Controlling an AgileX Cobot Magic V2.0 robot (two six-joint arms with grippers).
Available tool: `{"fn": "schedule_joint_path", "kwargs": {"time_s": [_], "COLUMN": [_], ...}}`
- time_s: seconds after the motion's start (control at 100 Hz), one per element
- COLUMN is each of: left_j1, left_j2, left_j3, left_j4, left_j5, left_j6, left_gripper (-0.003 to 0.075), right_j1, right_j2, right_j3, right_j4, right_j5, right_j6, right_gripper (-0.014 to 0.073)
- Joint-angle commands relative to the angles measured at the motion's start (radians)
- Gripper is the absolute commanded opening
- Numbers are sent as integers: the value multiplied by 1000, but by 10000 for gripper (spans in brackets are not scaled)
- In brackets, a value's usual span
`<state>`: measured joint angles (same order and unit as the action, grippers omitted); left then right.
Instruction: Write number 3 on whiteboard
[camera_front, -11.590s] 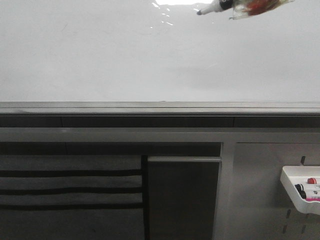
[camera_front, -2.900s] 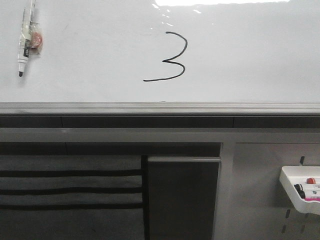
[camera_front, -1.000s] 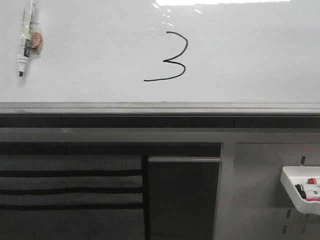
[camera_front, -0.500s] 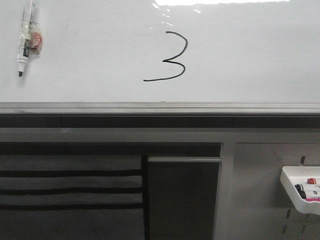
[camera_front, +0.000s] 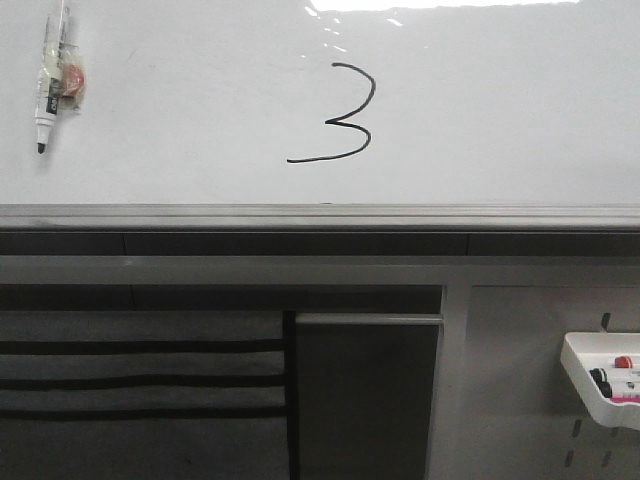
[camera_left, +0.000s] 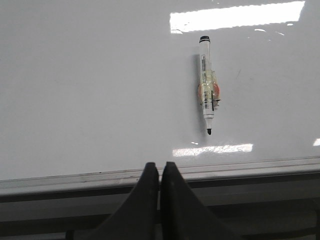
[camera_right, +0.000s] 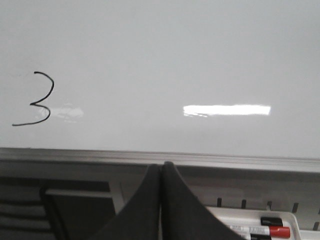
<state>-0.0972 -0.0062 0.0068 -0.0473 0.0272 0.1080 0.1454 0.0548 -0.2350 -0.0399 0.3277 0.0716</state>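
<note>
A thin black number 3 (camera_front: 345, 115) with a long lower tail is drawn near the middle top of the whiteboard (camera_front: 500, 120); it also shows in the right wrist view (camera_right: 40, 100). A white marker (camera_front: 46, 95) with a black tip hangs upright on the board at the far left, tip down; it also shows in the left wrist view (camera_left: 207, 85). My left gripper (camera_left: 159, 166) is shut and empty, back from the board's lower rail (camera_left: 260, 167). My right gripper (camera_right: 161, 166) is shut and empty, also below the rail. Neither gripper shows in the front view.
A grey metal rail (camera_front: 320, 216) runs under the board. A small white marker tray (camera_front: 600, 385) with a red and a black marker hangs at the lower right, also in the right wrist view (camera_right: 260, 222). Dark panels sit below the rail.
Long ago the board was blank and a marker was held at the top right. Since then the 3 appeared and the marker hangs at the far left. Nothing has moved in the last second.
</note>
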Motion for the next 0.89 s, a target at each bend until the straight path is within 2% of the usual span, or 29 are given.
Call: {"fn": "schedule_joint_path", "kwargs": {"time_s": [0.0,0.09,0.23,0.27,0.88], "left_j1": [1,1,1,1,1], "left_j2": [-30,-30,-30,-30,-30], "left_j3": [2,2,2,2,2], "left_j4": [-6,-6,-6,-6,-6], "left_j5": [-79,-79,-79,-79,-79], "left_j6": [-9,-9,-9,-9,-9], "left_gripper": [-18,-18,-18,-18,-18], "right_j1": [-39,-61,-95,-106,-121], "right_j2": [-56,-85,-83,-83,-83], "right_j3": [102,192,274,272,273], "right_j4": [-16,1,40,56,63], "right_j5": [-264,-328,-340,-304,-317], "right_j6": [-9,-9,-9,-9,-9], "right_gripper": [-74,-74,-74,-74,-74]}}
